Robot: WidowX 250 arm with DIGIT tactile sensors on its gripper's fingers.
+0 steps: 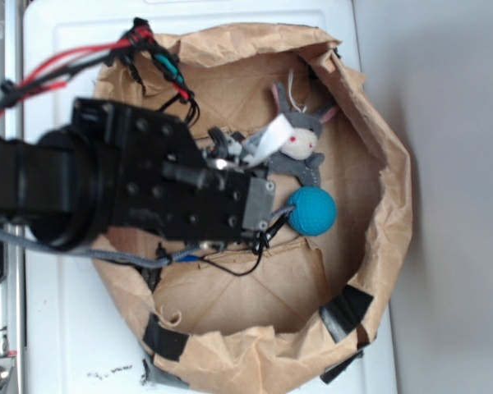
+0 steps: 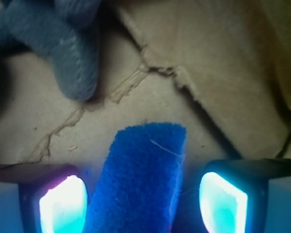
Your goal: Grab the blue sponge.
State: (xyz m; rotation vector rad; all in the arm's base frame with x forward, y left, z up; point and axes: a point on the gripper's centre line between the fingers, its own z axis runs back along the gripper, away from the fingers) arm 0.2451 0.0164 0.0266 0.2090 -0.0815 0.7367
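- So the black robot arm is reaching in from the left of the exterior frame, hanging over a crumpled brown paper bag (image 1: 378, 148) that's been flattened open into a sort of nest on the white tabletop (image 1: 74, 345).
- In the wrist view the bright royal-blue flat sponge (image 2: 140, 179) is sitting bottom centre, poking up right between the two fingers of the pincer (image 2: 143, 201), on the brown paper floor.
- The pincer is sitting open, with a glowing pad on each side of the sponge and a visible gap on both sides, so I'd say it's not gripping anything yet, just lined up to straddle it.
- From the exterior view you can't really see the sponge at all, since the arm's bulk is blocking that spot; maybe a sliver of blue under it, hard to tell.
- A grey plush donkey (image 1: 300, 139) is lying upper centre of the bag, and its grey leg (image 2: 70, 58) is showing upper left in the wrist view, apart from the sponge.
- A round teal-blue ball (image 1: 312, 211) is sitting just below the donkey, off to the right of the pincer.
- My guess: next is just closing on the sponge.
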